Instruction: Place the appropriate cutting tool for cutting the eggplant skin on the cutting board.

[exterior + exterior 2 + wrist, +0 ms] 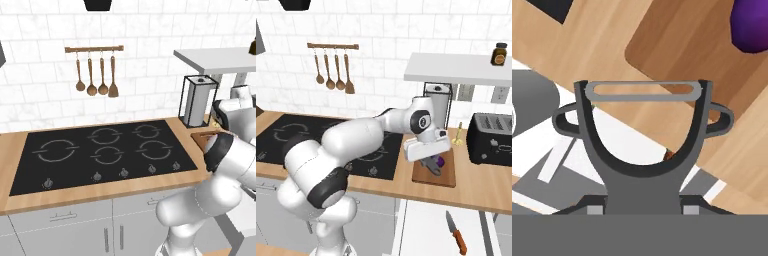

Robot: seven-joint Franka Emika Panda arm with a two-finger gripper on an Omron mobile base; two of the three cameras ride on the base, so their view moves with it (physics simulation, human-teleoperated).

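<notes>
Above the reddish-brown wooden cutting board (446, 176), the two-finger gripper (432, 165) clasps a dark-grey Y-shaped peeler (644, 132), ready to set beside the glossy purple eggplant (440, 161)

You see cutting board (446, 175) matt reddish-brown wood, eggplant (751, 27) glossy purple, peeler (646, 135) dark matt plastic with smooth grey metal blade, countertop (486, 187) lighter wood, cooktop (100, 150) glossy black.

1 eggplant (439, 161), 1 cutting board (446, 176), 1 peeler (647, 135), 1 knife (455, 233), 4 hanging utensils (333, 72), 1 toaster (491, 138), 1 jar (499, 54)
</notes>
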